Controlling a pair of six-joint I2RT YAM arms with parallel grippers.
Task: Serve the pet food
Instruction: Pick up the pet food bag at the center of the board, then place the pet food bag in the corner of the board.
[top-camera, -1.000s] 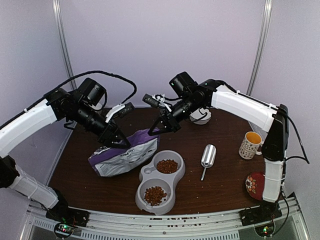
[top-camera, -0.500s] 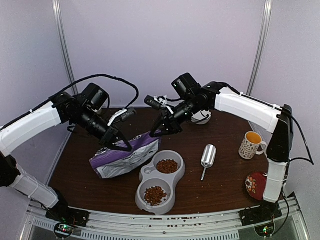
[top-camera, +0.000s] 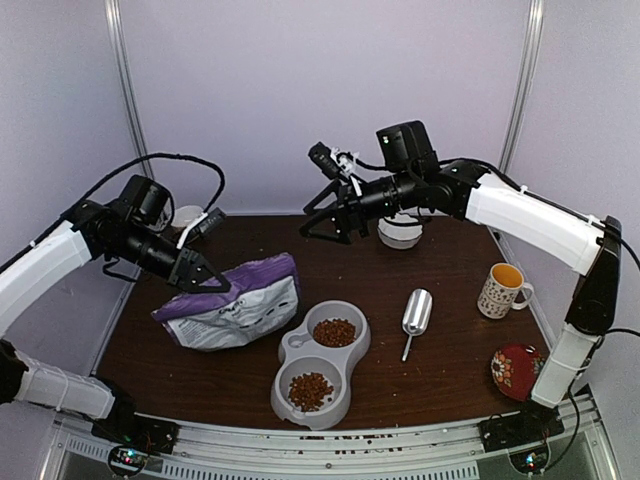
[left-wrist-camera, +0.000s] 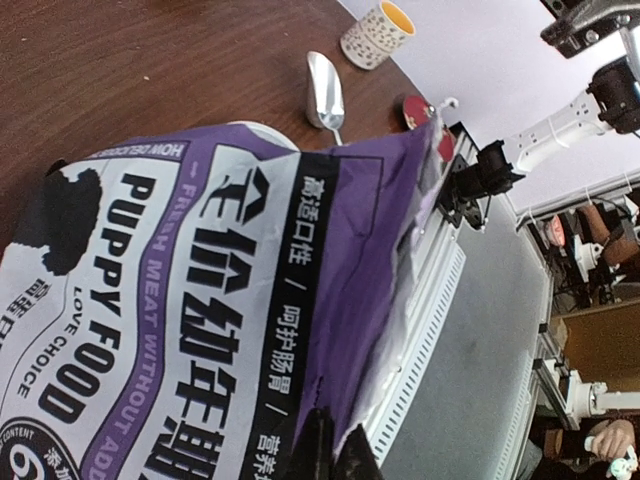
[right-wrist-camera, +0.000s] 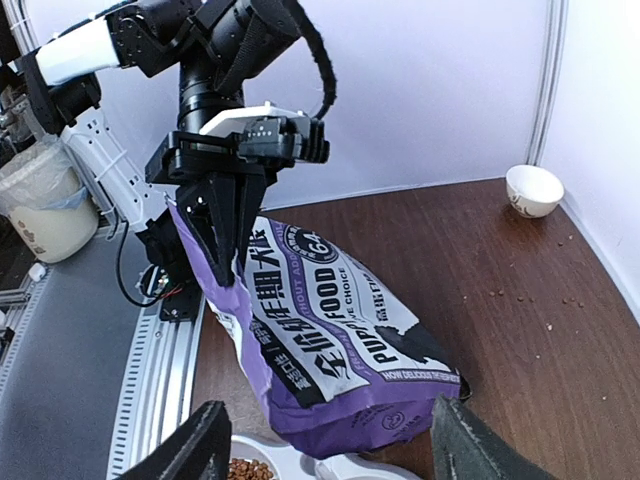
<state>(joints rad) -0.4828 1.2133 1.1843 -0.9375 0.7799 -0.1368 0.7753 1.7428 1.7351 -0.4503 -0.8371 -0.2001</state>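
Left gripper (top-camera: 216, 287): closed tight on the top edge of the bag (top-camera: 235, 305). In the left wrist view its fingertips (left-wrist-camera: 330, 452) meet on the purple film at the bag's open end. The bag sits at 9 o'clock on the table (top-camera: 200, 370). Its gripped edge is raised and its body slants down toward the bowl (top-camera: 290, 347). The printed face, with "PUPPY FOOD" legible, is turned up.

Right gripper (top-camera: 318, 220): jaws wide apart and holding nothing. It hangs in the air above the table at about 12 o'clock, apart from the bag and aimed toward it. The right wrist view shows both fingers (right-wrist-camera: 185, 458) at the frame's lower corners, with the bag and the left gripper between them further off.

Kibble (top-camera: 334, 332): found in both compartments of the grey double bowl, which stands near table centre, just at 3 o'clock of the bag. The far compartment and the near one each hold a low heap. A few loose pellets (right-wrist-camera: 500, 292) lie scattered on the bare wood toward the white bowl (top-camera: 400, 233) at 12 o'clock.

Other items: the scoop (top-camera: 416, 312) lies at 3 o'clock of the bowl, near but apart from it, handle toward 6 o'clock. The mug (top-camera: 500, 289) stands upright at 3 o'clock on the table. The red dish (top-camera: 510, 369) sits at 4 o'clock by the right arm's base.
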